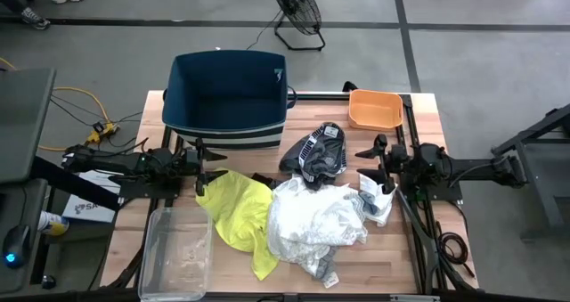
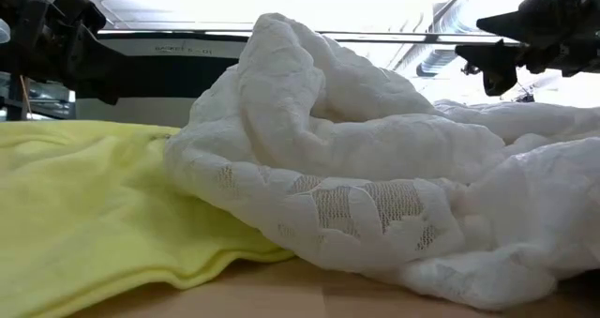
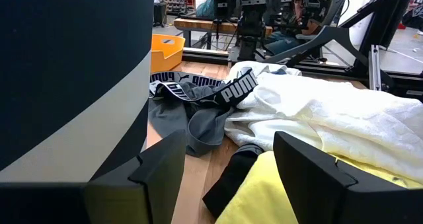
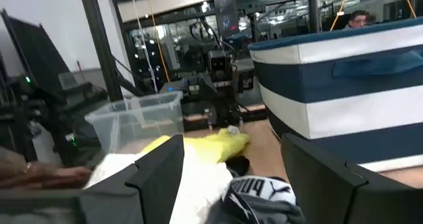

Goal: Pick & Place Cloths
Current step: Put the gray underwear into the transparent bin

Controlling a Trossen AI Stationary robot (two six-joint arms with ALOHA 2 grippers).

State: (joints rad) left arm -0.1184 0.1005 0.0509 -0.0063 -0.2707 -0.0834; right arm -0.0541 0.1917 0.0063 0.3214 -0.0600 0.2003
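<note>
- High view: the left gripper [image 1: 203, 170] is seen at the left edge of the table [image 1: 427, 115], fingers spread and holding nothing, just beside the neon-yellow garment [image 1: 239, 215]. The right gripper [image 1: 372, 164] is seen near the right edge, likewise spread and empty, above the small white-blue rag [image 1: 377, 200]. The large white garment [image 1: 313, 224] is heaped mid-table, overlapping the yellow one; the black-and-white patterned piece [image 1: 316, 151] lies behind it. A dark-blue bin [image 1: 228, 97] is set at the far edge, an orange tray [image 1: 374, 109] at the far right corner, and a clear plastic box [image 1: 176, 251] at the near left corner.
- Low view: the frame is filled by the white garment, draped over the yellow one — most of the table behind is blocked.
- Left wrist view: the bin's wall is seen close beside the open fingers [image 3: 160, 164]; the patterned piece and white garment lie ahead, the tray beyond.
- Right wrist view: between the parted fingers [image 4: 164, 163], the patterned piece is seen nearest, then the yellow garment, the clear box and the bin.
</note>
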